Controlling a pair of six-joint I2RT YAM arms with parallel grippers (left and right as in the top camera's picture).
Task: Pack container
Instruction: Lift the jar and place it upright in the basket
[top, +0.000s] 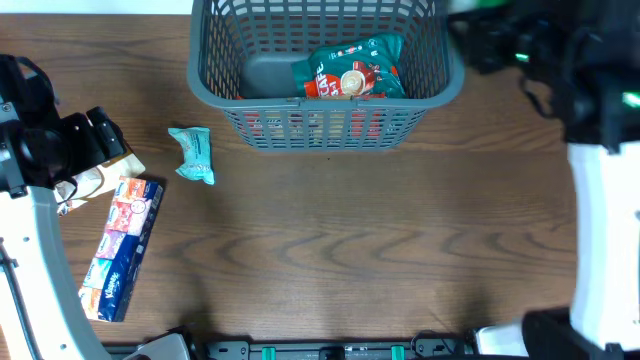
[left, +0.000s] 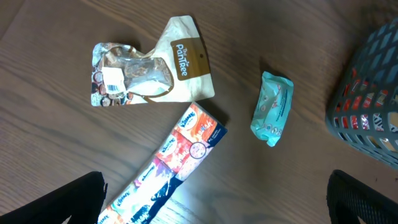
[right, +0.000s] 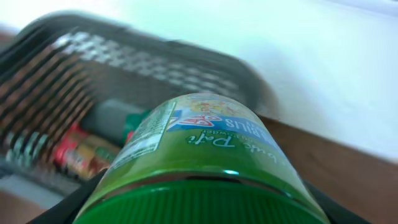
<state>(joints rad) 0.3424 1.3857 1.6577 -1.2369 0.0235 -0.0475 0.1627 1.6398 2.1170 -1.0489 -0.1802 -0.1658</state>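
Shows the large dark grey slotted plastic basket (top: 225, 60) at the far middle of the brown wooden bench (top: 380, 240), a teal-and-red foil packet (top: 350, 68) lying inside. Presents the left gripper (left: 217, 202) spread wide and empty above a beige paper pouch (left: 180, 62), a long tissue multipack (left: 180, 152) and a small teal packet (left: 272, 107), all left of the basket. Has the right gripper (right: 199, 208) clamped on a round green jar (right: 205, 143) with a green lid, beside the basket's right side.

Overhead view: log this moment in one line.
left gripper open, near tissue pack | right gripper shut on green-lidded jar near container | teal-red packet inside container
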